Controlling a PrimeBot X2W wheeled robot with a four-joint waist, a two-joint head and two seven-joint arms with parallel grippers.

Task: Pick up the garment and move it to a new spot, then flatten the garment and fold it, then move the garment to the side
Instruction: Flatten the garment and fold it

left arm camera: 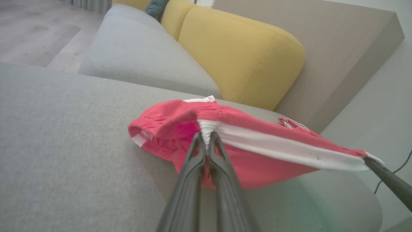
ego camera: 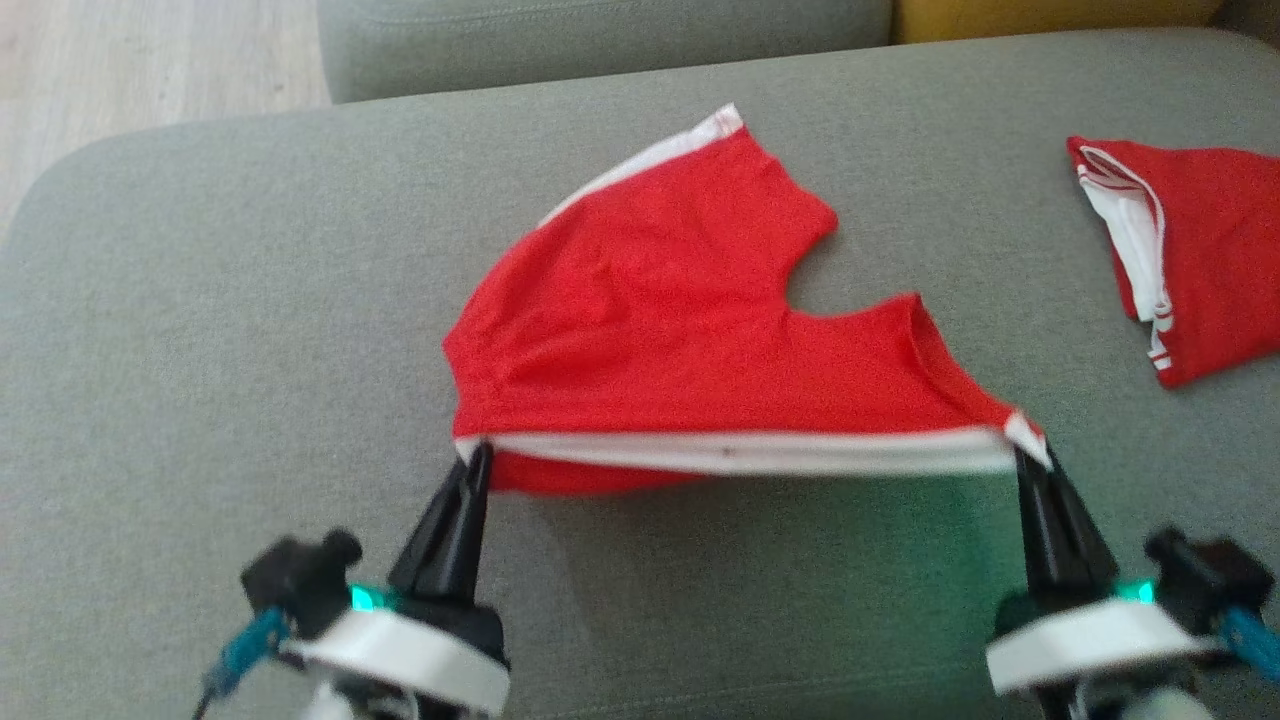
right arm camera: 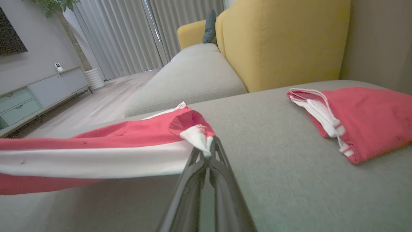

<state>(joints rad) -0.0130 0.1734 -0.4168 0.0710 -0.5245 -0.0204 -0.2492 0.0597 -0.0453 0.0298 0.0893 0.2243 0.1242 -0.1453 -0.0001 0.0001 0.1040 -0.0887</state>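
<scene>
Your left gripper was clenched on one end of the white band of the red garment, with cloth bunched in the pinch. Your right gripper was clamped the same way on the band's other end. Between them the band ran taut and nearly straight, lifted just off the grey cushion, to judge by the shadow under it. The rest of the garment trailed away from you and lay near the middle of the cushion, rippled behind the left grip and with a curved notch on its far right side. A second red garment, folded, lay well apart on the right.

This looked like the flattening step, so the stretch was what mattered. You had both ends about level, which was right. What it called for next was an even carry away from yourself, both arms together, over the trailing cloth. Had one arm led, the band would likely have skewed and set a diagonal crease. It was wise to lower the band onto the cushion before letting go, and to stay clear of the folded piece on the right.
</scene>
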